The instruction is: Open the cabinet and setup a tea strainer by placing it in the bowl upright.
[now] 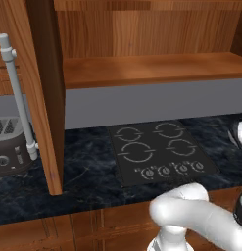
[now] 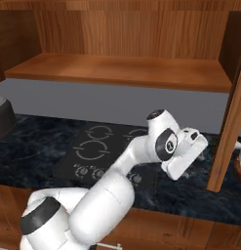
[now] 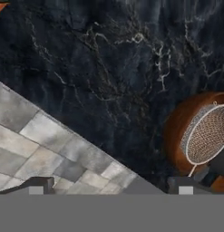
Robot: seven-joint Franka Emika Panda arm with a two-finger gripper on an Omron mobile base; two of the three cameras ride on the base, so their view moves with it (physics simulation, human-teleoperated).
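1. Tea strainer (image 3: 207, 135) of silver wire mesh sits in a reddish-brown bowl (image 3: 177, 136) at the right edge of the hand view, its thin rim tilted toward the camera; whether it stands fully upright I cannot tell.
2. The bowl rests on the dark marbled counter (image 3: 109, 68), which spans the upper part of that view, with grey floor tiles (image 3: 36, 149) at lower left.
3. The gripper (image 3: 111, 188) has its two dark fingertips spread wide apart at the bottom of the hand view, with nothing between them; the right tip is just beside the bowl.
4. The cabinet (image 1: 142, 68) stands open, one door (image 1: 41, 98) swung out at the left of the left base view, its grey bar handle (image 1: 17, 98) showing, the wooden shelf bare.
5. Below, a black cooktop (image 1: 159, 152) lies at centre and a toaster (image 1: 10, 147) at the left edge.
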